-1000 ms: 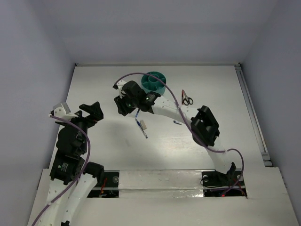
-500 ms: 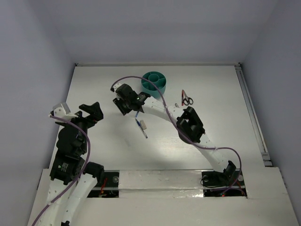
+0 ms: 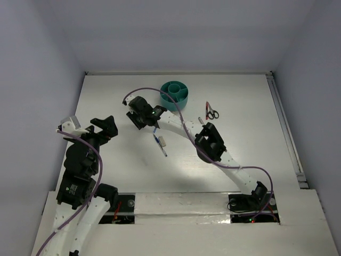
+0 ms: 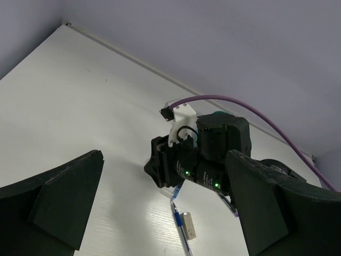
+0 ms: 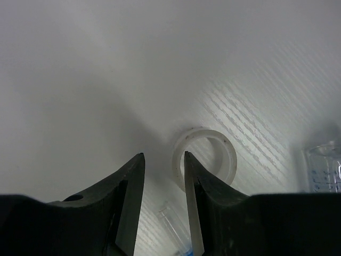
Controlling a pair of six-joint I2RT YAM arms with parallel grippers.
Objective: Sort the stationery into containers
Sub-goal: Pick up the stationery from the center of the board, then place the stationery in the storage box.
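The worktop (image 3: 106,90) is flat, white and smooth. The right arm (image 3: 213,144) stretches long and bent toward the far left part. Its right claw (image 5: 164,160) is tipped down at the worktop, with the fingers a little apart and pinching nothing. The left claw (image 3: 105,127) sits by the left edge, spread wide. The round teal cup (image 3: 175,92) stands near the far edge. A thin blue pen (image 3: 160,144) lies mid-worktop, with a small pale block (image 3: 164,142) just beside it. A white ring (image 5: 230,160) lies flat at the right claw's tips, partly hidden by one finger.
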